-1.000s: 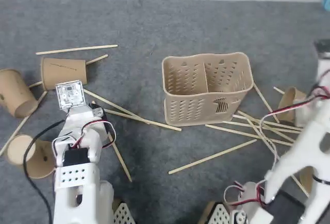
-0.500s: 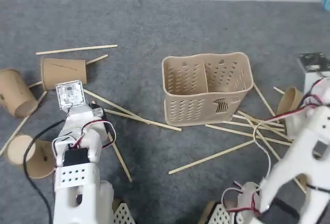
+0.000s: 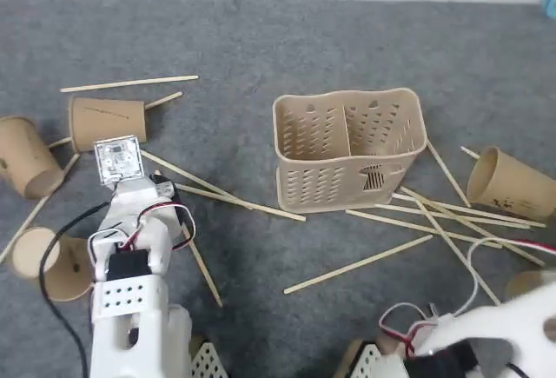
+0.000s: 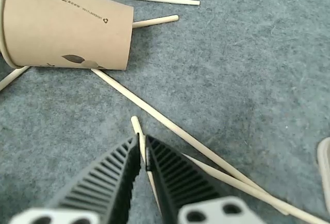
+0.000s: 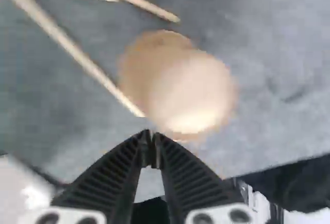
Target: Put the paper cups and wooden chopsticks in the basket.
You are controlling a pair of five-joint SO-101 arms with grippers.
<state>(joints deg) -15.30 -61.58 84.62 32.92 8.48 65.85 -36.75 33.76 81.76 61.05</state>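
Widest open carpet (image 3: 287, 39) is noted across the upper band of the frame, above the basket (image 3: 321, 182) and toward the upper right. The basket's top is open from above, both compartments reachable. The left side is crowded: one cup on its side (image 3: 106, 122), a second cup (image 3: 26, 156) at the left edge, and a third (image 3: 43, 263) lower down, with sticks threaded between. The gap between the left arm (image 3: 139, 265) and the basket is crossed by long chopsticks (image 3: 239, 202). Right of the basket, passage is hindered by a fan of crossed chopsticks (image 3: 434, 218) and a lying cup (image 3: 511, 184). Lower centre is barred by one slanted chopstick (image 3: 358, 265); the lower right corner is taken up by the right arm (image 3: 495, 334).
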